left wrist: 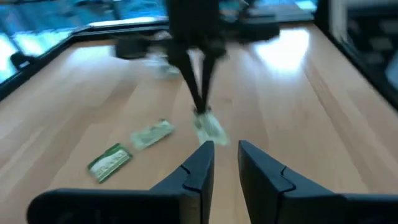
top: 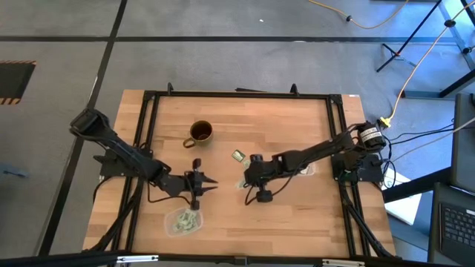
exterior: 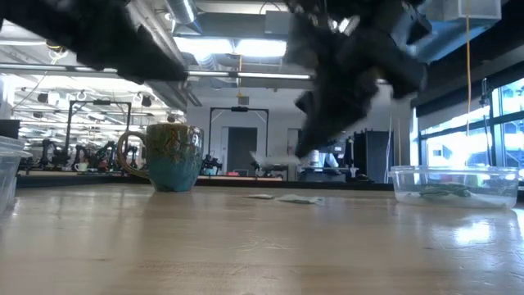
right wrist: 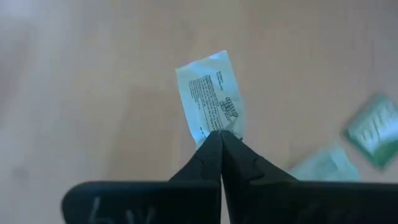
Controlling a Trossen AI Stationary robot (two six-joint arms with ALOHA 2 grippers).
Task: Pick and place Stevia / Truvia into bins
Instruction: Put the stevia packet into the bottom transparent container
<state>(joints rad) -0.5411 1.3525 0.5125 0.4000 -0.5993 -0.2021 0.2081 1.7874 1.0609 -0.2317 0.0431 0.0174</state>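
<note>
My right gripper (right wrist: 217,134) is shut on one green-and-white Stevia sachet (right wrist: 211,93) above the table's middle (top: 243,180). Two more sachets (left wrist: 151,134) (left wrist: 110,163) lie flat on the wood close by, and one (top: 238,156) shows near the mug. My left gripper (left wrist: 225,155) hangs open to the left of the right one (top: 208,182), pointing at it, with nothing between its fingers. One clear bin (top: 183,221) with several sachets in it stands near the front edge. The other bin (top: 306,169) sits partly under my right arm. My right gripper pinches the sachet by one short end (right wrist: 216,127) between its two fingertips. The fingers slant down from the table's right. The sachet hangs below the fingertips (left wrist: 208,124) and looks lifted clear of the wood.
A brown mug (top: 200,132) stands upright at the back, left of centre. In the low view it (exterior: 168,156) shows at the left and a clear bin (exterior: 454,184) at the right. Bare wood lies between my right gripper and the front edge.
</note>
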